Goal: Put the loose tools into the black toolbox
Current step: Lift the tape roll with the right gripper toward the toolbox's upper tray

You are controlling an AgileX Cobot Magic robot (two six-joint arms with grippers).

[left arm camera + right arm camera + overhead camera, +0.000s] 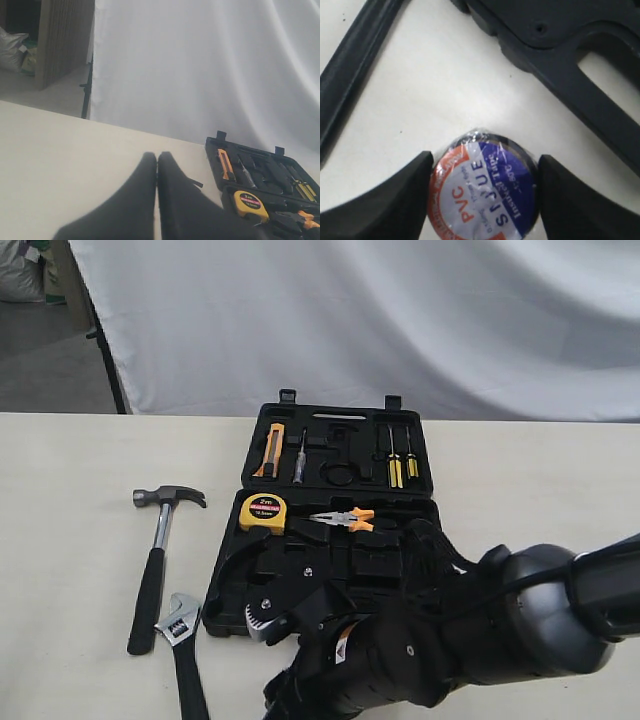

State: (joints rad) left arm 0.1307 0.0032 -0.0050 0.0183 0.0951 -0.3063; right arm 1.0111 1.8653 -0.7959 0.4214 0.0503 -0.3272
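PVC tape roll [482, 192] lies flat on the table [420, 90] just beside the black toolbox [555, 60] at its handle edge, pinched across its width by the wide-set pads [395, 200] of the right gripper [485, 156], while the left gripper [157, 156], jaws together and empty, hangs well apart.

1 toolbox [330, 558] open on table [80, 540]; tape measure [262, 512], pliers [345, 519] in its near half. Hammer [155, 560] left of it; adjustable wrench [183, 650] beside hammer's handle. Tape roll [482, 187] on table by toolbox handle.
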